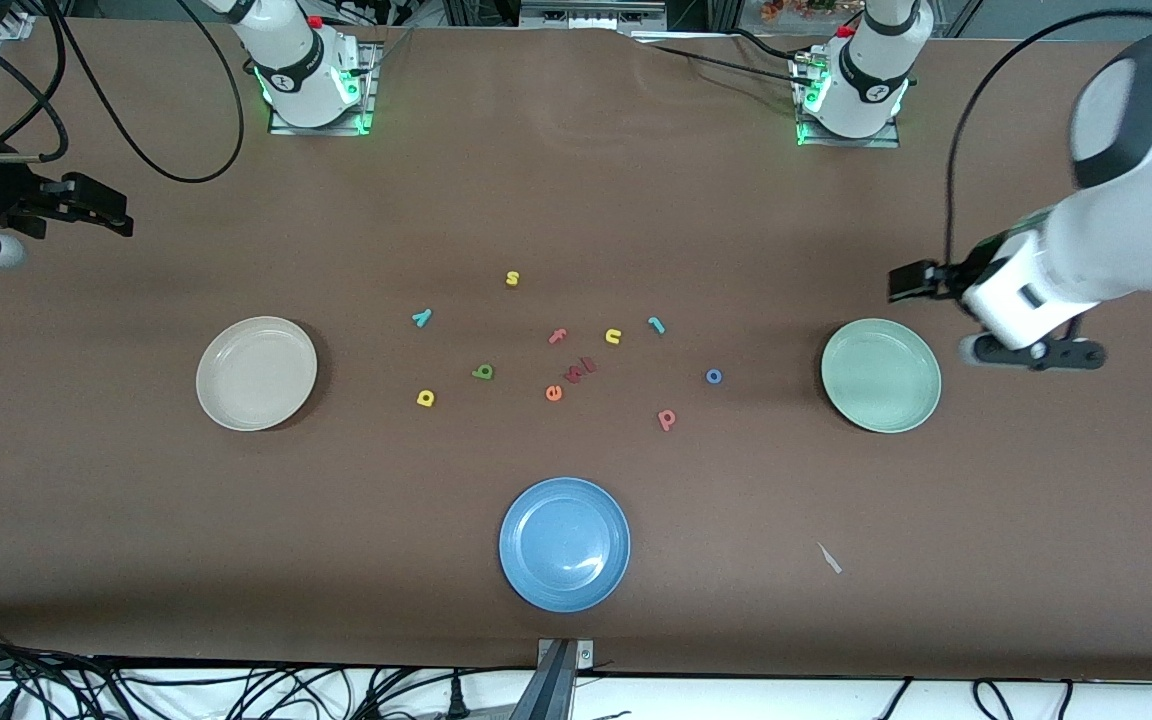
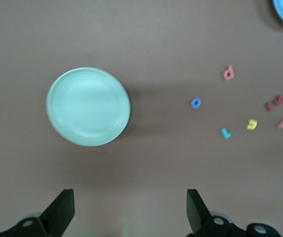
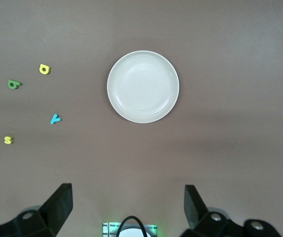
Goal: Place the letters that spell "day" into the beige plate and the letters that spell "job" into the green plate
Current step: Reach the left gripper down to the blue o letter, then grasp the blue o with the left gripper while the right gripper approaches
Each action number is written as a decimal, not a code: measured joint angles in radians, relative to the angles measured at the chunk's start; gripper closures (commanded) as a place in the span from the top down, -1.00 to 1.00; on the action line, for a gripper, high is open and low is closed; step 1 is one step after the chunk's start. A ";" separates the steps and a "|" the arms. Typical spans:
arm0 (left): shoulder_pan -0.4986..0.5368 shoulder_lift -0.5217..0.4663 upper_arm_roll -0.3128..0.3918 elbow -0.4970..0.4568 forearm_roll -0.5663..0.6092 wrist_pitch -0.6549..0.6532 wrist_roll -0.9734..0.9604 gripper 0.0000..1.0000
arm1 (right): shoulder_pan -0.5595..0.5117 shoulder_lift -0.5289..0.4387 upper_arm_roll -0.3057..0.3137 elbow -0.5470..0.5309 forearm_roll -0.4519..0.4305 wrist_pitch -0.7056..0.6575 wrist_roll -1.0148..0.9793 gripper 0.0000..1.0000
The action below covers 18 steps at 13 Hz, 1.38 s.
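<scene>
Task status: no letter has been placed; the beige plate (image 1: 256, 373) at the right arm's end of the table and the green plate (image 1: 880, 375) at the left arm's end both lie bare.

Gripper status: the right gripper (image 1: 116, 212) hangs over bare table near the beige plate, fingers spread wide and holding nothing. The left gripper (image 1: 904, 282) hangs just beside the green plate's rim, likewise spread wide and holding nothing. Both wrist views show each pair of fingertips well apart with only table between them.

Letter positions:
- "day": yellow looped letter (image 1: 425, 398), green looped letter (image 1: 482, 372) and teal Y (image 1: 421, 318) lie toward the beige plate, each apart from the others.
- "job": blue ring (image 1: 714, 376), pink-red loop-and-stem letter (image 1: 667, 419) and teal hooked letter (image 1: 656, 324) lie toward the green plate.
- Not wanted: yellow "s" (image 1: 512, 278), yellow "u" (image 1: 613, 336), pink "f" (image 1: 558, 336), orange "e" (image 1: 553, 393), dark red piece (image 1: 581, 370), blue plate (image 1: 564, 543).

Recommended procedure: assign each arm the group nearest its plate. Start with an isolated letter, such as the yellow looped one or the blue ring. Descend vertically, straddle the letter across its narrow width, and close only once the fingertips are at table level. These pieces appear thin and light, so a high or off-centre pinch would likely flick them away.
</scene>
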 measured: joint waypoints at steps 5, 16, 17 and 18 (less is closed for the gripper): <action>-0.087 0.161 -0.002 -0.008 0.000 0.214 -0.201 1.00 | 0.000 0.000 0.000 -0.001 0.000 0.000 0.000 1.00; -0.224 0.378 -0.004 -0.197 0.002 0.602 -0.417 0.70 | 0.061 0.066 0.015 -0.003 0.005 0.047 0.000 1.00; -0.230 0.379 -0.004 -0.230 0.002 0.644 -0.423 0.69 | 0.075 0.073 0.016 -0.003 0.005 0.054 0.000 1.00; -0.232 0.379 -0.004 -0.262 0.002 0.685 -0.429 0.67 | 0.089 0.082 0.016 -0.003 0.005 0.058 0.000 1.00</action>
